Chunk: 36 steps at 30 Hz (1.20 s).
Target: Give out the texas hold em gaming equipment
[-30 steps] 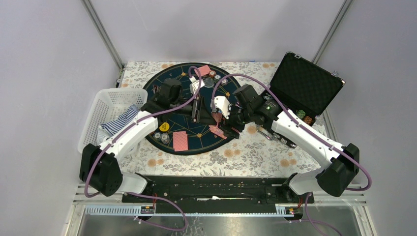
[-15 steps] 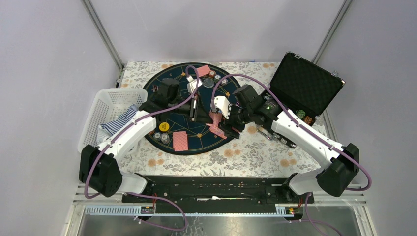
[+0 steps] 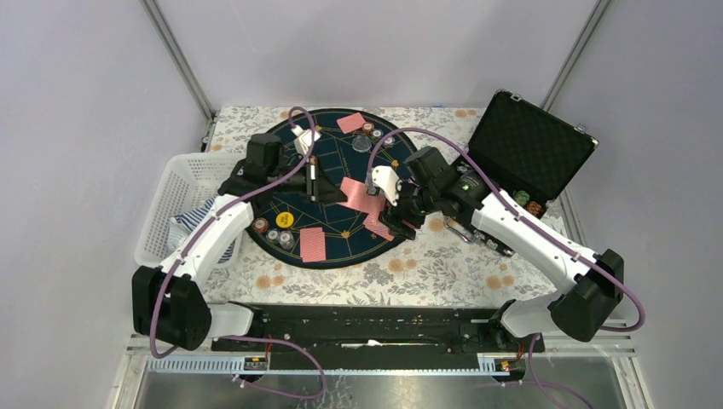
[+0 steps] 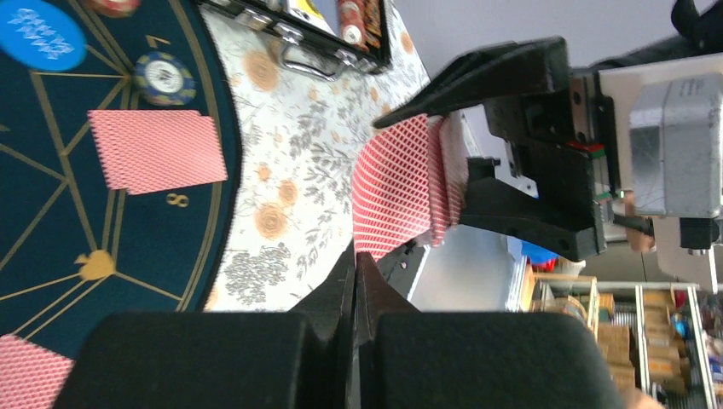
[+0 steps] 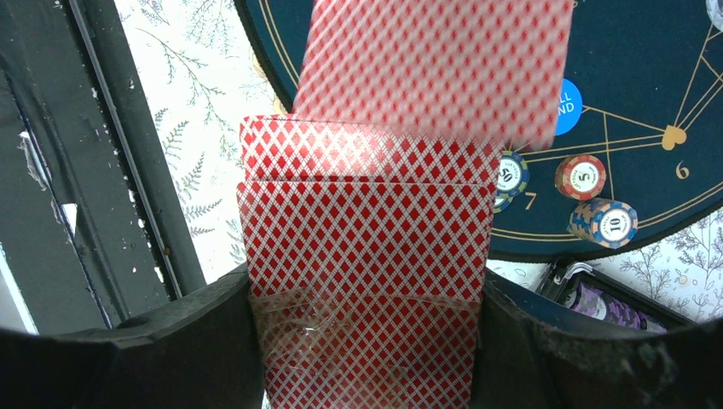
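Left gripper (image 4: 354, 273): fingers pressed together, nipping the edge of a single card (image 3: 359, 194) held in the air over the middle of the mat (image 3: 345, 247).
Left arm (image 3: 213, 239): rises from off the mat's near-left side. The forearm runs up to the mat's left rim, and the wrist bends right so the fingers point toward the mat's centre.
Right gripper (image 5: 367, 290): jaws part-spread, clamping the deck (image 5: 367, 221) by its two long sides above the mat's near-right rim.
Right arm (image 3: 520, 226): stretched in from off the mat's near-right side, with the wrist over the right rim and the fingers aimed at the left gripper.
Single card and deck: just beside each other. I cannot tell whether they touch.
On the mat: a face-down card (image 3: 313, 244), chips (image 3: 273, 235) and a yellow button (image 3: 285, 219) in the near-left part, and a blue button (image 5: 564, 106) in the right part.
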Tool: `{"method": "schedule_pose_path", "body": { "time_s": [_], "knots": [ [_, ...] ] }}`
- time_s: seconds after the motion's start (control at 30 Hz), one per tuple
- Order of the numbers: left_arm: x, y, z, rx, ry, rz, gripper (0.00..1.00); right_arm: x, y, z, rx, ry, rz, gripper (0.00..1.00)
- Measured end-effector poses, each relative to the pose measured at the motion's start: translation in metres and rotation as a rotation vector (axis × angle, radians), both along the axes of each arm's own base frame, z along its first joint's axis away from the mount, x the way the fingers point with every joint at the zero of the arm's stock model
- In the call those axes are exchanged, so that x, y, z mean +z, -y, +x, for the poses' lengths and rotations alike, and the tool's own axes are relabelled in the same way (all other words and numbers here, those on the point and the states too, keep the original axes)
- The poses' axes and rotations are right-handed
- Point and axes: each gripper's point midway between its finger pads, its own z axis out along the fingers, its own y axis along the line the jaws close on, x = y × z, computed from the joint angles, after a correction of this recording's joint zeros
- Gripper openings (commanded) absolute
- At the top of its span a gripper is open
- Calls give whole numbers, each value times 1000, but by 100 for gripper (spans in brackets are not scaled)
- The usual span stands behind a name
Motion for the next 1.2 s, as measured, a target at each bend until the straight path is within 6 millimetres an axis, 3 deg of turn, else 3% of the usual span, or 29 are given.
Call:
{"method": "schedule_pose_path", "body": {
  "time_s": [0.27,0.4,0.5,0.73,1.0,1.2],
  "knots": [
    [-1,-51,37,172,4,-5,0,3,0,0,-3,8,9,0],
    [7,-59,63,235,42,12,0,4,-1,2,-14,15,12,0],
    [14,-62,104,307,100,30,0,5,1,5,-26,14,15,0],
    [14,-62,223,470,143,9,0,5,14,20,-87,10,24,0],
    [-31,-52,326,570,92,-57,0,8,33,41,-172,2,52,0],
    [-96,-41,367,614,-21,-92,0,4,39,49,-204,-12,50,0]
  ]
}}
